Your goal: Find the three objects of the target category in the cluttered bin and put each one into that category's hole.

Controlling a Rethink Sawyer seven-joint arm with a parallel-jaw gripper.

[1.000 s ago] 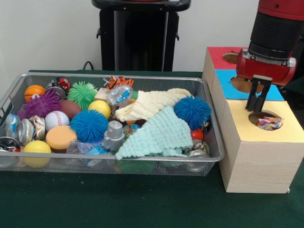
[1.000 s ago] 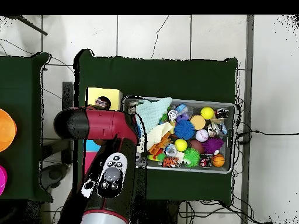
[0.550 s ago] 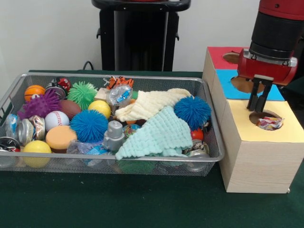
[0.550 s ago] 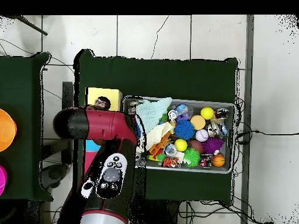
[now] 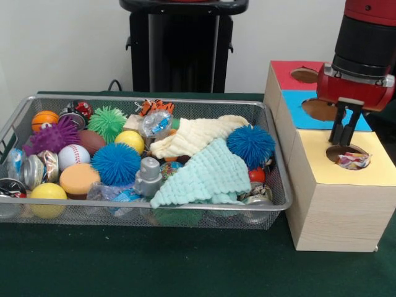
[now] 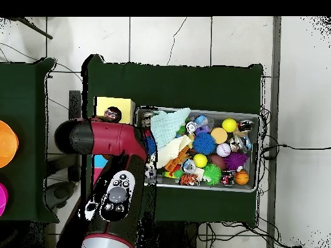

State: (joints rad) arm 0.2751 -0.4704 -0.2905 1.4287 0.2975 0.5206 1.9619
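**End effector above the yellow hole**

The end effector (image 5: 344, 137) hangs empty, fingers pressed together, just above the yellow hole (image 5: 346, 154). A crumpled wrapper (image 5: 351, 161) sits in that hole directly below. The cluttered wire bin (image 5: 275, 185) lies close beside the box (image 5: 337, 204).

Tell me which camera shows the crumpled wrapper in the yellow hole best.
The front view: the wrapper lies plainly in the yellow section's hole, just below the gripper. Overhead, the arm crowds that hole and the wrapper looks much smaller.
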